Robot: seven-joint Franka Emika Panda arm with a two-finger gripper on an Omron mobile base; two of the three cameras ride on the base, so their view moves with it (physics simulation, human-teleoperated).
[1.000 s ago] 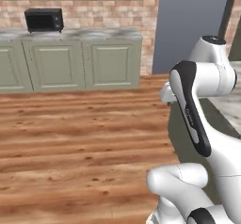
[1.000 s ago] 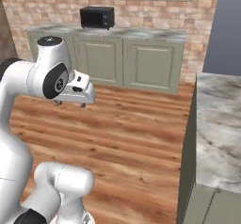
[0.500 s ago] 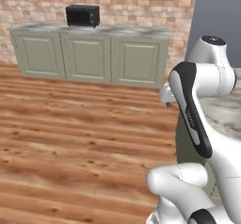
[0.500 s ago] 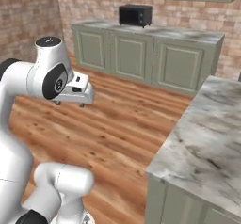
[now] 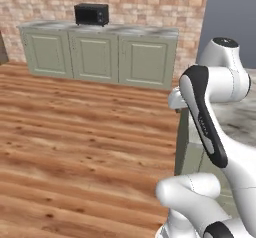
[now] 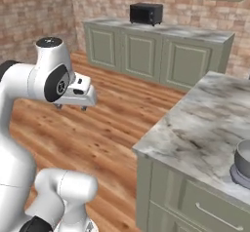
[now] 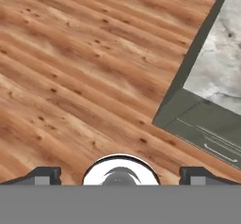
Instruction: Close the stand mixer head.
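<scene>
The pincer [image 6: 71, 107] hangs from the folded arm over the wood floor [image 5: 75, 147], empty; in the hand view its two dark tips sit far apart at the bottom corners, so it is spread wide with nothing between them.

What has changed over the last second is the whole scene, not the things in it: both base views have swung, so the base has been turning while the arm kept the same tucked pose. The far run of green cabinets [image 5: 100, 57] with the black toaster oven [image 5: 91, 14] on top has slid across the pictures, and the marble-topped island surface [image 6: 205, 124] has come much further into the right base view. At that view's right edge a round grey metal bowl [image 6: 242, 160] on a pale flat base now peeks in, cut off by the frame. That is most likely the stand mixer; its head lies beyond the edge, so I cannot tell how far it is tipped up.

The hand view looks down at the floor and the island's corner [image 7: 188, 100], with a drawer front below the marble.

I judge the task as barely begun: the robot is in the approach, and the turn is bringing the mixer toward reach. More turning or driving seems needed before the arm can extend over the surface and press the head down.
</scene>
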